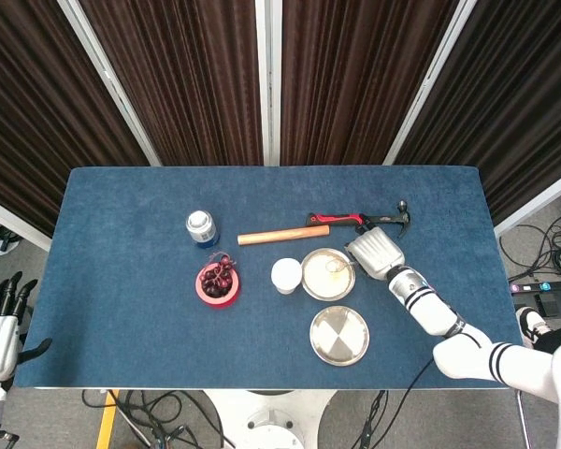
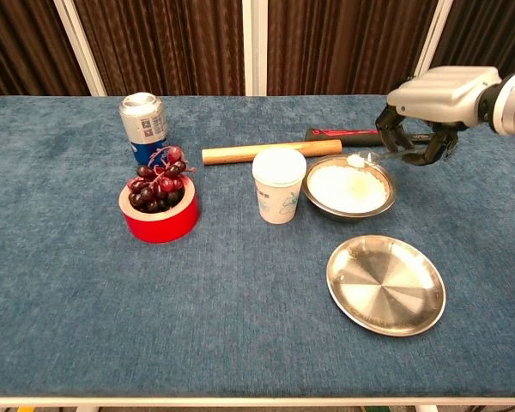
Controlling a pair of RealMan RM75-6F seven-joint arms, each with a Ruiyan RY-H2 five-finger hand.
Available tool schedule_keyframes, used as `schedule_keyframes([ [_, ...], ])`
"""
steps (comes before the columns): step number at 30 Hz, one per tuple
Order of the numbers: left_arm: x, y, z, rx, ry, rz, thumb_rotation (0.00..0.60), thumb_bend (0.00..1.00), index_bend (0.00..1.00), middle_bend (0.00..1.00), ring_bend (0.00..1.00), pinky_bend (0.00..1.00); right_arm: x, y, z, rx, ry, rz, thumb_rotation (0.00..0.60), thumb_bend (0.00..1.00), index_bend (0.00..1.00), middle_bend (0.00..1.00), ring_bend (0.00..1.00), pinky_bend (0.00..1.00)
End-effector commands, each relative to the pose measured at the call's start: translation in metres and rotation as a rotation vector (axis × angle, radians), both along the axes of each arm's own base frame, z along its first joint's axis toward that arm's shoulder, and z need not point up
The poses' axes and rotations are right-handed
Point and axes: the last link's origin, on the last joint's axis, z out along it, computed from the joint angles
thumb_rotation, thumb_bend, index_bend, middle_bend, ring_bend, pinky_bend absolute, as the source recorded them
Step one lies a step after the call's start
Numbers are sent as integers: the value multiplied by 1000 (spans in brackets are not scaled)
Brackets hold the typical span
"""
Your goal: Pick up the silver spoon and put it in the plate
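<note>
The right robot hand (image 2: pixel 429 103) grips the silver spoon (image 2: pixel 373 157) (bowl-end loaded) above the bowl (image 2: pixel 349 189).

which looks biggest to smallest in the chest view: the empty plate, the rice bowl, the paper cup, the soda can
1. plate, though it is nearest the camera
2. rice bowl
3. paper cup and soda can: too alike to rank, and the can stands farther back
</note>
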Motion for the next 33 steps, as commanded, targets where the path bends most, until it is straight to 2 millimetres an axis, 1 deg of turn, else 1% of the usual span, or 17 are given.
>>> schedule_keyframes([
  [1, 0, 0, 0, 1, 1, 0, 600, 104, 173, 98, 45, 31, 16, 1, 9, 4, -35, 30, 600, 327, 619, 604, 203, 0],
  [4, 0, 1, 0, 0, -1, -2, 600, 104, 173, 98, 45, 31, 33, 0, 13, 22, -44, 61, 600, 327, 619, 604, 203, 0],
  [6, -1, 0, -1, -1, -2, 0, 600, 104, 173, 98, 45, 31, 47, -1, 11, 39, -45, 85, 600, 327, 619, 604, 203, 0],
  [11, -3, -1, -1, 3, -8, 3, 600, 104, 173, 98, 45, 31, 75, -2, -4, 81, 24, 161, 600, 327, 619, 604, 203, 0],
  [16, -3, -1, -1, 6, -16, 7, 600, 103, 173, 98, 45, 31, 93, -4, -22, 85, 159, 256, 600, 327, 619, 604, 203, 0],
  [20, -6, -3, -2, 5, -22, 17, 600, 104, 173, 98, 45, 31, 110, 0, -35, 64, 244, 336, 600, 327, 619, 604, 203, 0],
  [25, -9, -5, -2, 12, -28, 18, 600, 104, 173, 98, 45, 31, 126, 6, -45, 21, 406, 475, 600, 327, 619, 604, 203, 0],
  [29, -11, -8, -3, 14, -33, 21, 600, 104, 173, 98, 45, 31, 140, 14, -52, -47, 543, 625, 600, 327, 620, 604, 203, 0],
  [33, -13, -8, -4, 16, -40, 20, 600, 104, 173, 98, 45, 31, 147, 22, -58, -101, 633, 732, 600, 327, 620, 604, 203, 0],
])
